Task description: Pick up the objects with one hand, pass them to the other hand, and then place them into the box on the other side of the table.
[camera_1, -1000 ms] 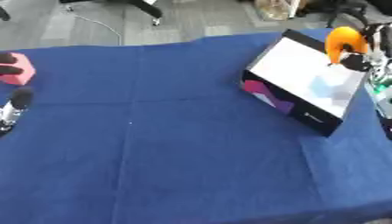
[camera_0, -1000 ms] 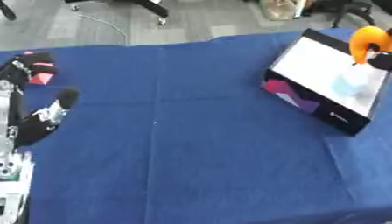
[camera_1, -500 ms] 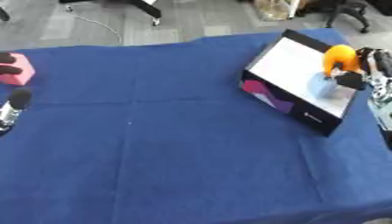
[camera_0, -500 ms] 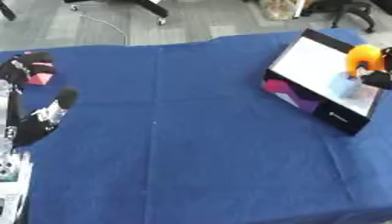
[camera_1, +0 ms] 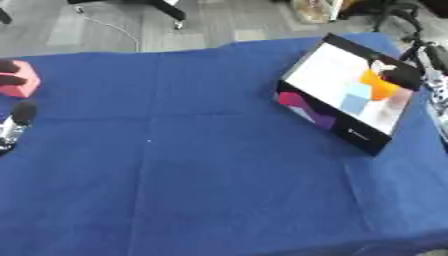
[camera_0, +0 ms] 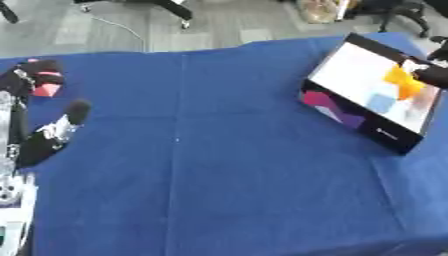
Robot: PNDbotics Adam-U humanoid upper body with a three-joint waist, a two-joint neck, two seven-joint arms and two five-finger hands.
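At the left edge of the blue-covered desk [camera_0: 219,165] the left hand [camera_0: 48,135] rests, fingers relaxed, holding nothing, near a pink object [camera_1: 19,80]. Far right, the right hand [camera_1: 398,76] lets go of an orange object [camera_1: 378,86] over the box [camera_1: 337,135], fingers opened wide.

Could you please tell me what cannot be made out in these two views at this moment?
- Right hand: dark and blurred over the box; whether its fingers still touch the orange object cannot be told.
- Orange object: blurred, so whether it rests on the box floor is unclear.
- Left hand: the left eye view shows its fingers straight, its arm cut by the left edge.
- Pink object: partly cut by the left edge, its shape unclear.
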